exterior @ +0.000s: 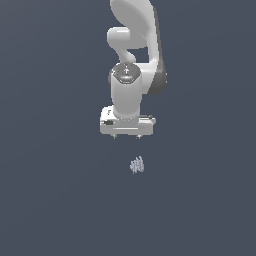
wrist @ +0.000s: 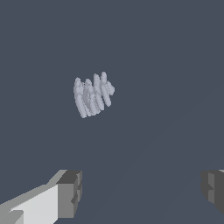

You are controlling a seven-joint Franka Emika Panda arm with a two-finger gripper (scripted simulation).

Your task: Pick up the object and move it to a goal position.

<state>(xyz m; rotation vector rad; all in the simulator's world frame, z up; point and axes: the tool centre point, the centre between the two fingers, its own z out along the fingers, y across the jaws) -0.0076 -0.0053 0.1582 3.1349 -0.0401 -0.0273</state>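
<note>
The object (exterior: 137, 165) is a tiny pale grey-lavender lump with thin ridges, lying on the dark grey floor. In the exterior view it sits below my white gripper (exterior: 127, 136) and slightly to the exterior view's right, with a clear gap between them. In the wrist view the object (wrist: 92, 95) shows as a cluster of slanted ridges, ahead of the fingertips (wrist: 70, 192) and apart from them. My gripper (wrist: 140, 190) is open wide and empty, with the two grey fingertips far apart.
The dark grey floor (exterior: 60, 200) spreads flat all around. The white arm (exterior: 137, 45) rises behind the gripper. No other object shows.
</note>
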